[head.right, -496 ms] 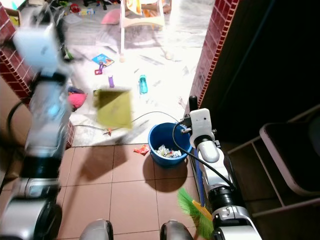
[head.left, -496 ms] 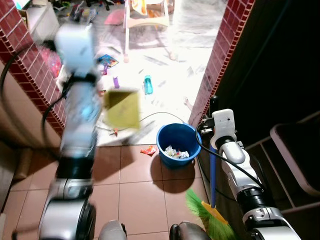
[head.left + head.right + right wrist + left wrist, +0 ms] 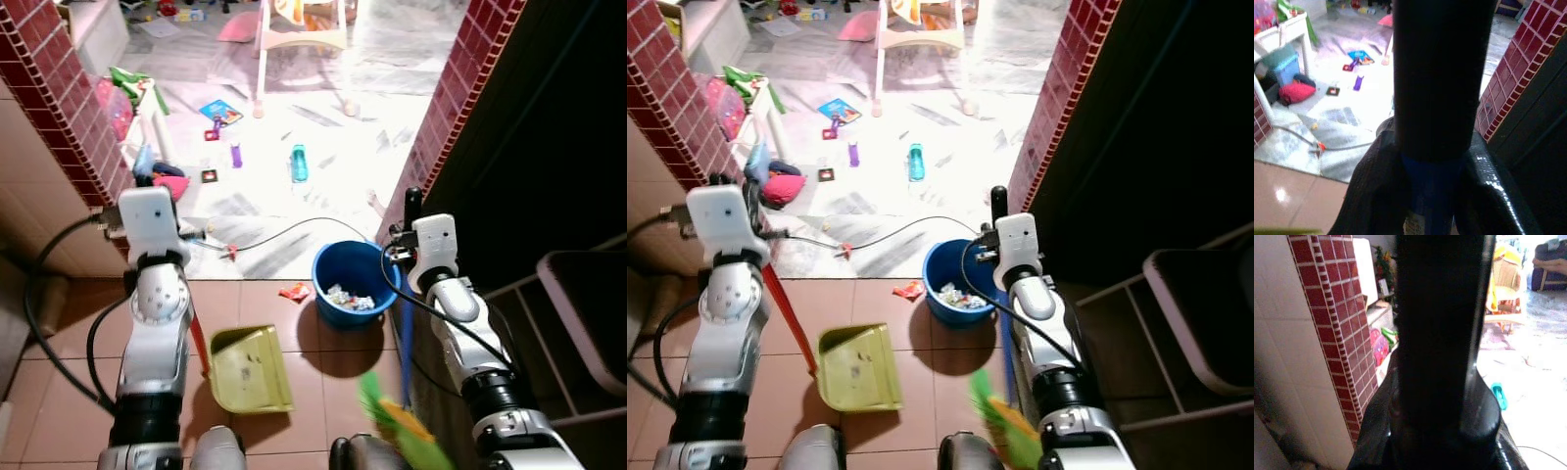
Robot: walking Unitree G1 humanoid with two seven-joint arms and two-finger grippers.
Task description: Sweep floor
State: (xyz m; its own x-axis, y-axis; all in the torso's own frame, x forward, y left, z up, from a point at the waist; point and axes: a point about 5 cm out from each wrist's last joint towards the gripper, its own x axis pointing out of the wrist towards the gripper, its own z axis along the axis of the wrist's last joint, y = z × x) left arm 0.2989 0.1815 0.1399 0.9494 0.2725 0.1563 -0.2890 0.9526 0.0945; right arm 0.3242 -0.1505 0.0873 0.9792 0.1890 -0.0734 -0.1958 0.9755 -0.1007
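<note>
Lowering from its raised position of half a second earlier, the yellow-green plastic dustpan (image 3: 250,368) now hung just above the brown floor tiles (image 3: 274,323), at about 7 o'clock from the round blue plastic bucket (image 3: 355,284). The left gripper (image 3: 116,227) was clenched around the dustpan's red handle (image 3: 197,345), which rose toward 11 o'clock. In the bucket lay crumpled scraps, so I judged that the pan had just been emptied and was being put down for the next load.

The right gripper (image 3: 411,204) grasped the blue pole (image 3: 405,338) of the broom, and the green bristles (image 3: 402,428) hung blurred at 5 o'clock from the bucket. A small orange wrapper (image 3: 292,291) lay on the tiles just beside the bucket, at its 9 o'clock, near the pan's mouth. This scrap seemed to me the next thing to sweep. Beyond the doorway, at 12 o'clock, toys were scattered on the pale floor (image 3: 323,127).
</note>
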